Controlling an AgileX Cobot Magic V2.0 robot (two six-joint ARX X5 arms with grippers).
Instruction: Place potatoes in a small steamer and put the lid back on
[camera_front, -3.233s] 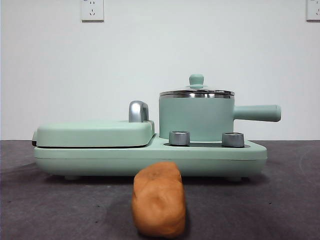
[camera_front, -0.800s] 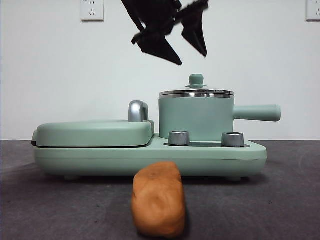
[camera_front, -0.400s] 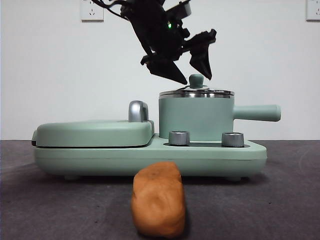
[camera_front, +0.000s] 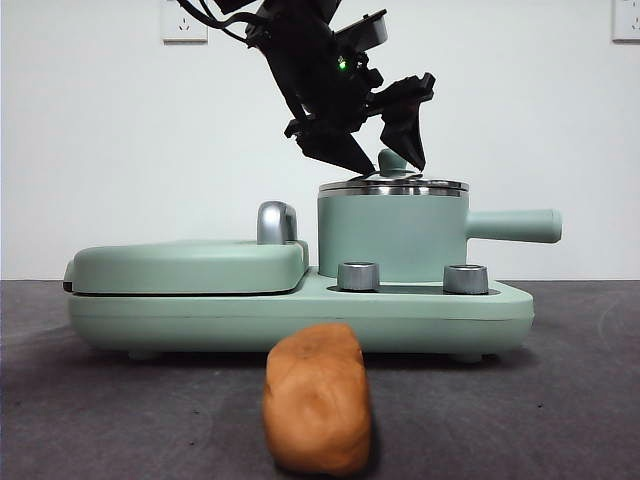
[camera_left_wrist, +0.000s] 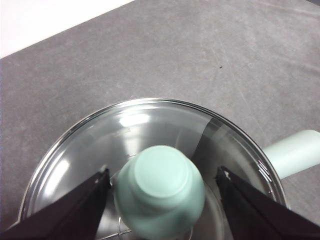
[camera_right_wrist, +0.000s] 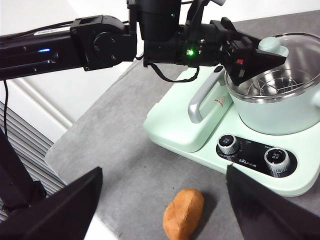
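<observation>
Both left gripper (camera_left_wrist: 160, 200) jaws flank lid (camera_left_wrist: 150, 125) knob — labels unreadable.

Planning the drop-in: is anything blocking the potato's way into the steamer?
Yes. The lid sits on the small steamer, closing its mouth. The left gripper is open around the knob. The potato lies on the table.

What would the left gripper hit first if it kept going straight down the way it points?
Most likely the lid: the left gripper points down at it, open, with the lid's knob between its jaws. So the jaw tips would probably meet the glass on either side of the knob.
</observation>
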